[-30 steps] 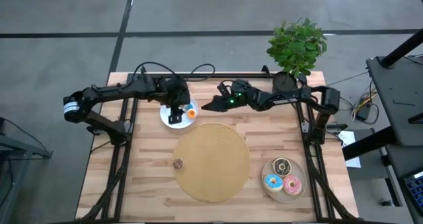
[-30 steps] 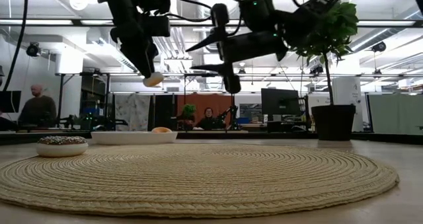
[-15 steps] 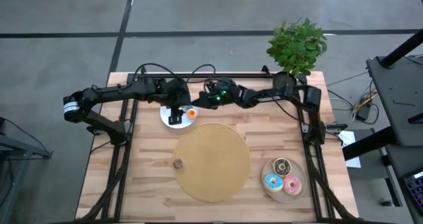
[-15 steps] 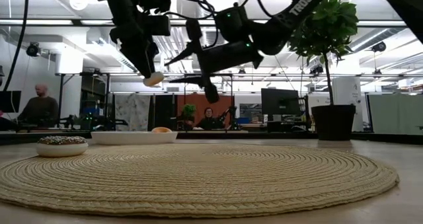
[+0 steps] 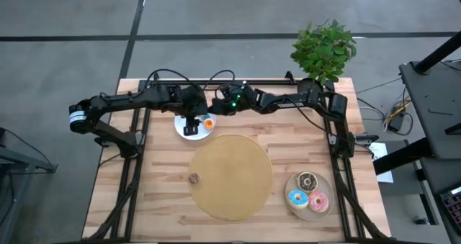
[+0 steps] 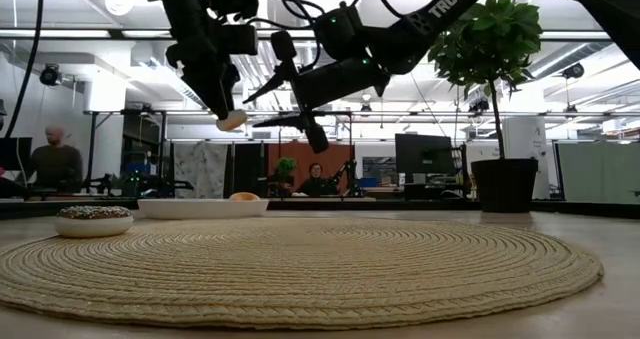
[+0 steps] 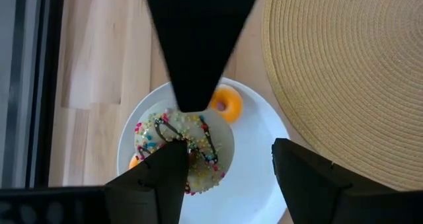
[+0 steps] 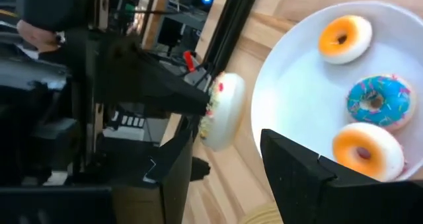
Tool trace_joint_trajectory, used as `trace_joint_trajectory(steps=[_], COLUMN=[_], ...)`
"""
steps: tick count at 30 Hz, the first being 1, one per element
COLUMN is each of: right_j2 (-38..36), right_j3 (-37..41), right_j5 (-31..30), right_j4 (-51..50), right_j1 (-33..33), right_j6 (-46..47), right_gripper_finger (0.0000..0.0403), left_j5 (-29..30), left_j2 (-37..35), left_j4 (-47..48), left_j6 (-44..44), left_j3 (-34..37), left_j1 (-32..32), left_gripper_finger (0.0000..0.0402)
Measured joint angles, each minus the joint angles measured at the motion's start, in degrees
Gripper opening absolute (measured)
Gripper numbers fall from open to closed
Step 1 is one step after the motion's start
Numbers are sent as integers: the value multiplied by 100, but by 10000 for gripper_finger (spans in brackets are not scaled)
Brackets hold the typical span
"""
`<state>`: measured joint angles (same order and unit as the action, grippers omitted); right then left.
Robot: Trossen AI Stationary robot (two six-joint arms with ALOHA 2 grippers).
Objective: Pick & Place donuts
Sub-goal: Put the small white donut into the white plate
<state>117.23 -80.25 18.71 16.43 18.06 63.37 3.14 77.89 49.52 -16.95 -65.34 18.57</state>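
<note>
A white-iced donut with sprinkles (image 7: 188, 154) hangs in the air over the white plate (image 5: 185, 132) at the table's far side. It sits on my left gripper (image 5: 191, 119), whose fingers stand apart (image 7: 228, 151). My right gripper (image 5: 210, 109) is open and level, close beside that donut on its right (image 6: 250, 109), with the donut just ahead of its fingers (image 8: 221, 112). Two orange donuts (image 8: 344, 37) and a blue one (image 8: 375, 102) lie on the white plate. A small brown donut (image 5: 193, 178) lies on the tan mat. My left gripper carries the white donut on the tip of one finger (image 7: 165, 168), which sits at the donut's hole (image 7: 187, 151). The other finger (image 7: 304, 178) stands clear of its rim. The fingers slant down from above. The donut is tilted and clear of the plate (image 6: 232, 119).
The large round tan mat (image 5: 230, 175) fills the table's middle. A beige plate (image 5: 330, 185) at the near right holds chocolate, blue and pink donuts. A potted plant (image 5: 323, 53) stands at the far right. People sit in the room behind (image 6: 55, 164).
My right gripper has gone toward the table's left edge, staying open and level, until its fingers are next to the donut on my left gripper. My left gripper and the donut have kept still.
</note>
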Motion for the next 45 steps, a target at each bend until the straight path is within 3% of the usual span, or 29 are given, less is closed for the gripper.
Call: trace_joint_trajectory(steps=[36,45], right_j2=[22,24], right_j3=[13,13], right_j5=[-247,-262], right_j4=[37,26], right_j1=[33,39], right_j6=[105,94], right_gripper_finger=[170,143], left_j5=[-4,-9], left_j2=[168,168], left_j4=[-326,-498], left_j6=[-14,13], left_j3=[11,11], left_j1=[4,4], left_gripper_finger=[190,190])
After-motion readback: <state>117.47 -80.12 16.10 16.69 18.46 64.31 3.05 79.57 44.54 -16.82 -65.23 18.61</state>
